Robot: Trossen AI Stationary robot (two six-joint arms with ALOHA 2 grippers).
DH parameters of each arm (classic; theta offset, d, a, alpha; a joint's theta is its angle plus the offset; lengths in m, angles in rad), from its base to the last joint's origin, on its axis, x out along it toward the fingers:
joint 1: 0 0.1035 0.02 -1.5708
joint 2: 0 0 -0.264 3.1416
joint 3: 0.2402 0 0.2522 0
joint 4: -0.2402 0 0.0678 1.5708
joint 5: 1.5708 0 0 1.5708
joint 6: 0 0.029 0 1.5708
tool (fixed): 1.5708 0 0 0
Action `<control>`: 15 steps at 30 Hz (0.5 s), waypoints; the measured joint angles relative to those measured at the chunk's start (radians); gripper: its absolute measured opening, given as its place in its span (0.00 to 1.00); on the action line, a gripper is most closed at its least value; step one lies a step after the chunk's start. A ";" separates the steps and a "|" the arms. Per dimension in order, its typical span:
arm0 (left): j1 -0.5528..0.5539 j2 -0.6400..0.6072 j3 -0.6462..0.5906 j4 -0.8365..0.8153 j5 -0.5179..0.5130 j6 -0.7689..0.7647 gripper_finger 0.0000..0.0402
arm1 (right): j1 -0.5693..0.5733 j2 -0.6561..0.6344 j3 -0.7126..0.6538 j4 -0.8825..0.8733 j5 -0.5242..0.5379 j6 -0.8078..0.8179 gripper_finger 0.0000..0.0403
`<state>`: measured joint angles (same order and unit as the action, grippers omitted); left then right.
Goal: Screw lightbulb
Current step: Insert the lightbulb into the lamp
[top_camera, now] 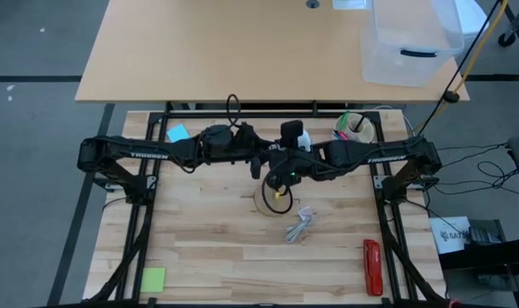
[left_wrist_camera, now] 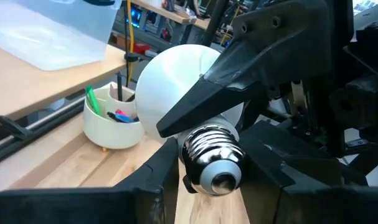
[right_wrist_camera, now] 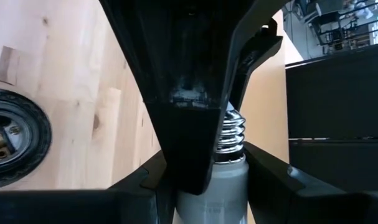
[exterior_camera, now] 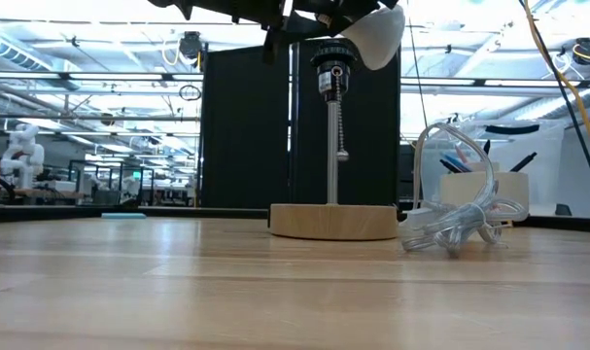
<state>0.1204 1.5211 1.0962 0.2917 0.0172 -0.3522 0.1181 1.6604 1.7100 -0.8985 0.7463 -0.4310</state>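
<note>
The lightbulb (left_wrist_camera: 176,81) is white with a silvery screw base (left_wrist_camera: 213,155) and hangs tilted above the table, beside the black socket (exterior_camera: 330,73) that tops the lamp's pole. The lamp stands on its round wooden base (exterior_camera: 333,221). Both grippers meet at the bulb over the table's middle. My right gripper (right_wrist_camera: 207,186) is shut on the bulb. My left gripper (left_wrist_camera: 213,186) has closed around the screw base. In the high view the globe (top_camera: 303,137) shows between the two arms. In the right wrist view the socket (right_wrist_camera: 8,146) lies off to one side of the bulb. My left gripper has the screw base's threaded sides (left_wrist_camera: 185,152) between its two fingers, coming in nearly level from the table's left, along the bulb's axis. The bulb is clear of the socket. My right gripper pinches the bulb's tapering neck (right_wrist_camera: 213,180), just behind the screw base (right_wrist_camera: 233,134). One of its fingers (left_wrist_camera: 238,68) lies across the neck. The fingers slant down from the table's right. The bulb is tilted, its globe (exterior_camera: 377,39) up and to the right.
The lamp's clear cord (exterior_camera: 460,219) lies coiled on the table right of the wooden base. A white cup of pens (top_camera: 355,128) stands at the far right. A red tool (top_camera: 372,265), a green note (top_camera: 153,278) and a blue note (top_camera: 178,133) also lie on the table.
</note>
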 joint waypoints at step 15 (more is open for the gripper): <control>-0.018 0.000 0.000 0.002 0.015 0.046 0.32 | 0.050 0.000 0.001 -0.013 0.031 0.003 0.41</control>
<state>0.1020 1.5208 1.0962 0.2937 0.0323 -0.3059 0.1683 1.6604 1.7111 -0.9115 0.7769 -0.4282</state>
